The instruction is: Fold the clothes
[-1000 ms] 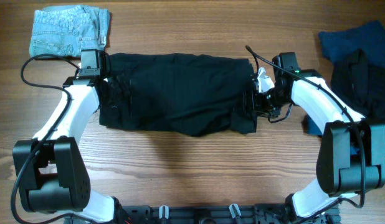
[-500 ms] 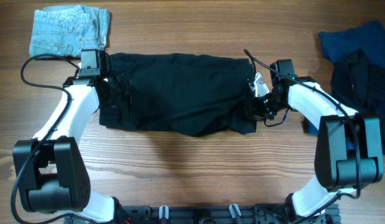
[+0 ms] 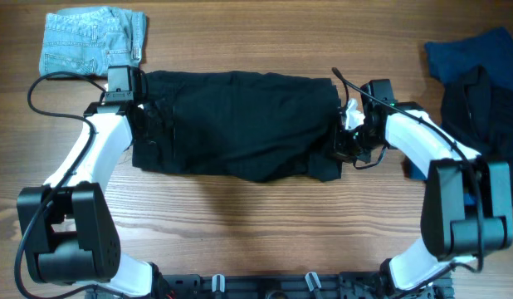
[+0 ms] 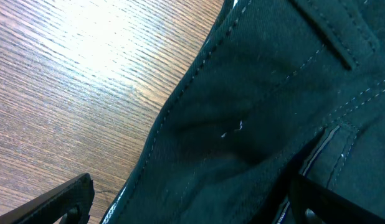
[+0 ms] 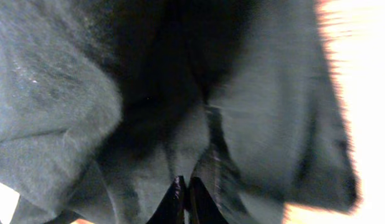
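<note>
Black shorts (image 3: pixel 236 124) lie spread flat across the middle of the wooden table. My left gripper (image 3: pixel 143 116) is at their left end, open. In the left wrist view its fingers (image 4: pixel 61 199) straddle the stitched edge of the shorts (image 4: pixel 255 124), one over bare wood, the other over cloth. My right gripper (image 3: pixel 339 139) is at the shorts' right end. The right wrist view shows its jaws (image 5: pixel 185 190) pressed together, pinching a raised fold of the black fabric (image 5: pixel 211 143).
Folded pale-blue denim shorts (image 3: pixel 92 40) lie at the back left corner. A heap of dark blue and black garments (image 3: pixel 481 75) sits at the right edge, behind the right arm. A white tag (image 3: pixel 353 116) shows beside the right gripper.
The right gripper has shut its jaws on the right end of the shorts and moved slightly down. The left arm and the shorts have stayed still.
</note>
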`<state>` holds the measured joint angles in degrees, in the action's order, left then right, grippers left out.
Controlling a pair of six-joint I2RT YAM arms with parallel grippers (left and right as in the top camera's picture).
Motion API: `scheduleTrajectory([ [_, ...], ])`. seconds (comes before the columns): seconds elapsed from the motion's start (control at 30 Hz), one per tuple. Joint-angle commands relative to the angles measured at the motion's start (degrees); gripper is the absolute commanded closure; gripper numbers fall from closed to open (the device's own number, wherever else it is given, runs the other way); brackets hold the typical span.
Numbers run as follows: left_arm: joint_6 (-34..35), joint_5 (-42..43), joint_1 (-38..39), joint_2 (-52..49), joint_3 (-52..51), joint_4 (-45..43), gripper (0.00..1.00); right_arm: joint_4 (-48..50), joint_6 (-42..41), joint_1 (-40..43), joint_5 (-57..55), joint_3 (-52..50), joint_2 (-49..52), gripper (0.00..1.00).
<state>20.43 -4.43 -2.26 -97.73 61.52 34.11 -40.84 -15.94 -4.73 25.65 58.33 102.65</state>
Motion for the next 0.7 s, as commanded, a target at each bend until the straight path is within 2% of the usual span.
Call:
scheduleTrajectory([
  [0.0,-0.1,0.4,-0.2,-0.5,0.9,-0.3,0.0,-1.3,-4.6,-0.2,-9.5,1.5,-4.2,0.96],
  [0.33,-0.2,0.2,-0.2,-0.5,0.9,-0.6,0.0,-4.1,-8.2,1.4,-16.9,1.5,-11.1,0.96],
  [0.53,-0.1,0.3,-0.2,-0.5,0.9,-1.0,0.0,-3.8,-1.1,1.4,-7.9,1.1,-11.3,0.94],
  [0.6,-0.1,0.3,-0.2,-0.5,0.9,-0.8,0.0,-3.3,0.2,1.4,-8.0,0.7,-10.6,0.66],
  [0.67,-0.1,0.3,-0.2,-0.5,0.8,-0.7,0.0,-1.8,1.8,1.4,-7.5,0.2,-9.3,0.48],
])
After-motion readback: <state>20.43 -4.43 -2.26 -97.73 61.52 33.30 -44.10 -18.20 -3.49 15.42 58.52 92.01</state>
